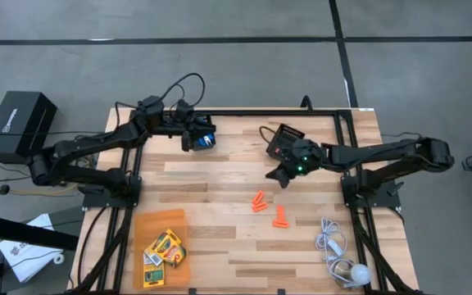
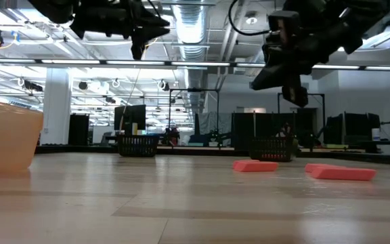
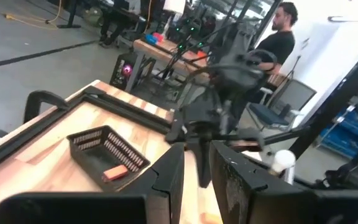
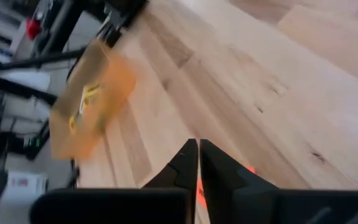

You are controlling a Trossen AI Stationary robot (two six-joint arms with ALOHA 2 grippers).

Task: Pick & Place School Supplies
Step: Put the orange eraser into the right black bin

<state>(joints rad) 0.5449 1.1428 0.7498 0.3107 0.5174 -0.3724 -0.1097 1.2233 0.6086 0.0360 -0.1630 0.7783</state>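
Several stubby orange pieces (image 1: 259, 201) (image 2: 254, 165) lie flat on the wooden table, right of its middle. Yellow-and-green crayon boxes (image 1: 165, 247) lie in an orange translucent tray (image 1: 142, 225) at the near left. My right gripper (image 1: 285, 175) (image 4: 198, 163) hangs shut above the table, between the black mesh bin (image 1: 282, 141) and the orange pieces, touching neither. My left gripper (image 1: 198, 136) (image 3: 195, 174) hovers at the far left, pointing level, its fingers a little apart with nothing seen between them. A blue patch (image 1: 208, 139) shows at its tip; what it is I cannot tell.
The black mesh bin (image 3: 107, 148) holds one orange piece (image 3: 114, 173). A white cord with a round bulb (image 1: 342, 260) lies at the near right corner. A person (image 3: 277, 43) stands beyond the table's right side. Bare wood lies between the tray and the orange pieces.
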